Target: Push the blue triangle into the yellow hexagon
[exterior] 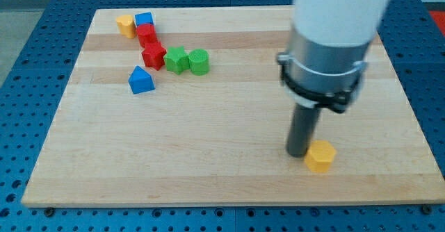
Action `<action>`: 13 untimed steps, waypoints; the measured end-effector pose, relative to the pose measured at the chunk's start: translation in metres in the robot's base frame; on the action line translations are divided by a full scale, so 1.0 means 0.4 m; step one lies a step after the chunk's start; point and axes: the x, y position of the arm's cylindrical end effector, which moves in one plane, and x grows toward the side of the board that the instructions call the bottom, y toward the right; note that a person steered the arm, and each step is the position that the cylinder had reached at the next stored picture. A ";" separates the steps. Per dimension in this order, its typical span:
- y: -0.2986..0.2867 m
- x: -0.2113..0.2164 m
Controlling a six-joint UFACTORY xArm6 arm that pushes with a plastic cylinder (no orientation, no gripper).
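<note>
Your tip (298,153) sits just left of the yellow hexagon (320,155).
Blue triangle (141,80) lies well apart, upper left.

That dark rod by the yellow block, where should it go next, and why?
Probably toward the view's upper left. My tip sits right beside the yellow hexagon, but the blue triangle lies far off to the left. It likely needs to get behind the triangle's left side to push it rightward.

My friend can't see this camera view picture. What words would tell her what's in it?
My tip rests beside the yellow hexagon near the board's bottom right. The blue triangle sits far off at the view's left, below a cluster of red, green, blue and yellow blocks.
</note>
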 end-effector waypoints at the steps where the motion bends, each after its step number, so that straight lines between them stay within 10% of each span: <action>1: 0.064 0.005; 2: 0.090 0.020; 7: -0.978 -0.328; 8: -0.906 -0.441; 13: -0.565 -0.245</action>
